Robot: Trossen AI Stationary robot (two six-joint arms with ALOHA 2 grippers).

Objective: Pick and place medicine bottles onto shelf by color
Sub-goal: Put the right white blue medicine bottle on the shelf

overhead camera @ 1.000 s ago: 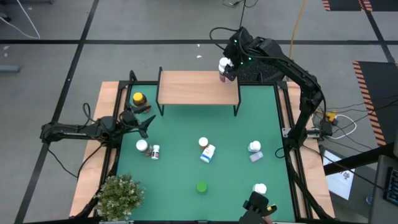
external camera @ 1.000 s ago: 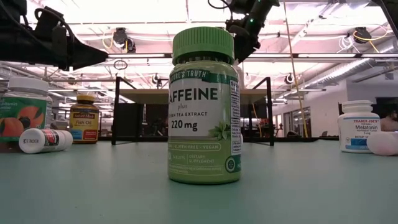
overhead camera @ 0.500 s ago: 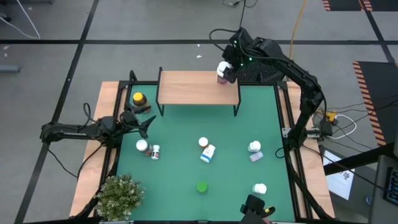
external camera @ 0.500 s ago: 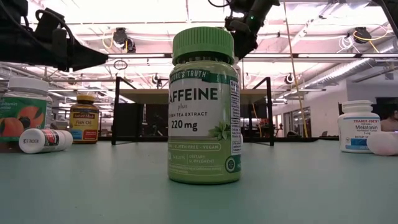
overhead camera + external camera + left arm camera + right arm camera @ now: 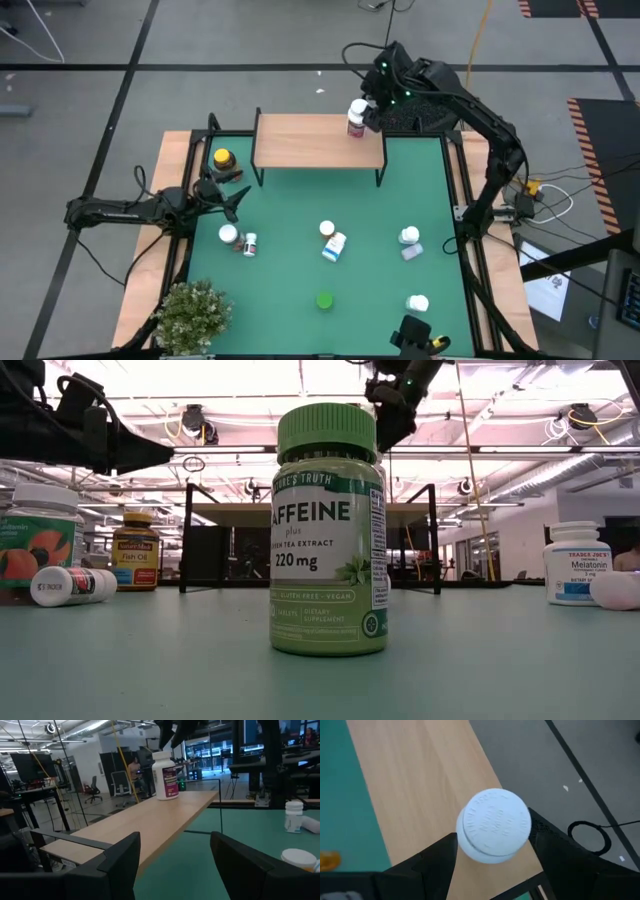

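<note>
A white medicine bottle with a purple label (image 5: 356,118) stands upright on its base on the right far part of the light-wood shelf (image 5: 300,142). It also shows in the left wrist view (image 5: 164,775), and its cap shows in the right wrist view (image 5: 493,825). My right gripper (image 5: 374,98) is open just above the cap, its fingers pointing down on either side and clear of it (image 5: 175,727). My left gripper (image 5: 230,198) is open and empty over the mat's left side, facing the shelf (image 5: 150,825).
On the green mat are an amber yellow-capped bottle (image 5: 223,160), several white bottles (image 5: 229,235) (image 5: 409,236) (image 5: 417,302), a blue-white one (image 5: 335,246) and a green one (image 5: 324,299) (image 5: 328,530). A potted plant (image 5: 190,312) stands at the near left corner.
My right gripper has let go of the white bottle and has risen a little toward the far edge. The bottle, carried just over the shelf's right end a second ago, now stands free on the shelf.
</note>
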